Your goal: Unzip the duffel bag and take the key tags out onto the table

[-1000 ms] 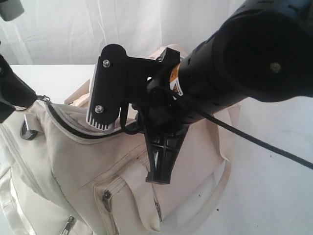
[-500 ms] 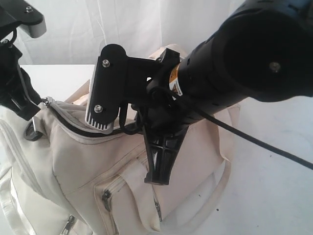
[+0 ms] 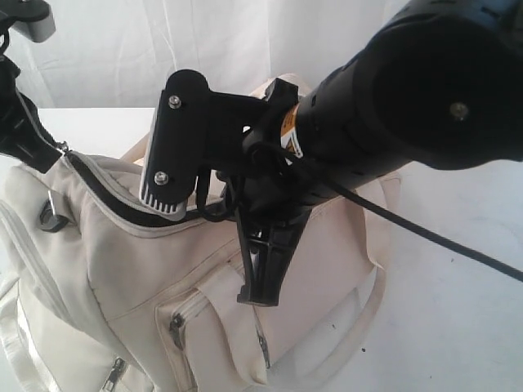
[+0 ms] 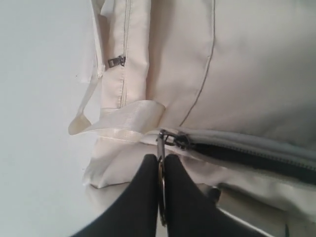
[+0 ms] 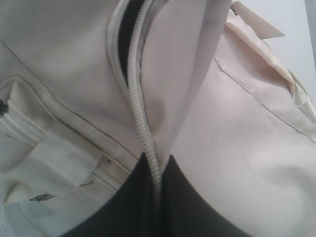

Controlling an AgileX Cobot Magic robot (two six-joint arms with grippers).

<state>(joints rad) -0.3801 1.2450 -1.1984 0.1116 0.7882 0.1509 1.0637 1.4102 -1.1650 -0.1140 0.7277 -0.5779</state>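
While the right gripper [image 5: 156,164] pinched the zipper edge [image 5: 138,111] to brace the duffel bag [image 3: 163,269] on the white surface [image 3: 458,310], the left gripper [image 4: 161,162] clamped the metal pull [image 4: 160,144] at the bag's left end, likely to open it further; key tags unseen.

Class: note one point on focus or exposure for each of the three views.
Exterior view: the right arm, close to the lens, is soft-edged and hides much of the duffel bag; the backdrop is washed out. Left wrist view: the left pincer is a black, detail-free shape, the zipper pull fairly sharp. Right wrist view: the right pincer equally dark.
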